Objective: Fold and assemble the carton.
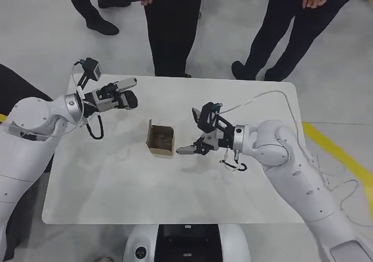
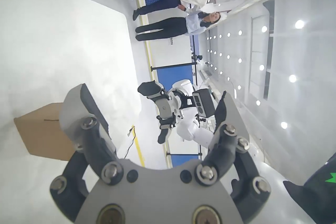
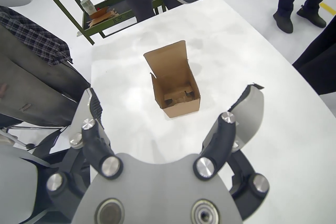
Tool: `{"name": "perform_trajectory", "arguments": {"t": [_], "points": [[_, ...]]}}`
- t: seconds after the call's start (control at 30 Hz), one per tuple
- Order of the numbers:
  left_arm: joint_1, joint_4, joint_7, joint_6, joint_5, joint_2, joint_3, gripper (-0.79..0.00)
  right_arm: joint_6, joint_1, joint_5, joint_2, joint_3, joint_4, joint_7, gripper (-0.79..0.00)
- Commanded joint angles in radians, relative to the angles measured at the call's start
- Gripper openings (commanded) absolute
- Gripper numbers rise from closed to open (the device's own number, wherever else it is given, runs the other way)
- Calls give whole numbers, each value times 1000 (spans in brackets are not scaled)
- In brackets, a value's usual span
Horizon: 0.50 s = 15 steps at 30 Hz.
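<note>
A small brown carton [image 1: 160, 139] stands upright near the middle of the white table [image 1: 107, 190], top open, its lid flap raised on the side away from the right arm. Inside the carton [image 3: 176, 86] the bottom tabs look folded in. My right gripper [image 3: 170, 96] is open and empty, a short way from the carton; from above the right gripper [image 1: 198, 128] sits just right of it. My left gripper [image 1: 128, 92] hovers above the table's far left part, open and empty. The carton [image 2: 42, 137] shows partly behind one left finger [image 2: 78, 107].
People stand on the floor beyond the table's far edge [image 1: 173, 77]. A green cart [image 3: 105, 12] with scraps stands off the table behind the left arm. Bare tabletop lies around the carton, with most room toward the near edge.
</note>
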Motion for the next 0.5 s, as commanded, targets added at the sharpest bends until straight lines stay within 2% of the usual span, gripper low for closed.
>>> {"name": "perform_trajectory", "arguments": {"t": [0.0, 0.23, 0.47], "points": [[19, 12, 10, -4, 7, 2, -19, 0, -4, 13, -33, -2, -7, 10, -23, 0], [64, 21, 18, -24, 40, 4, -66, 0, -4, 13, -33, -2, -7, 10, -23, 0], [64, 21, 18, -24, 40, 4, -66, 0, 2, -1, -37, -3, -13, 12, -54, 0]]}}
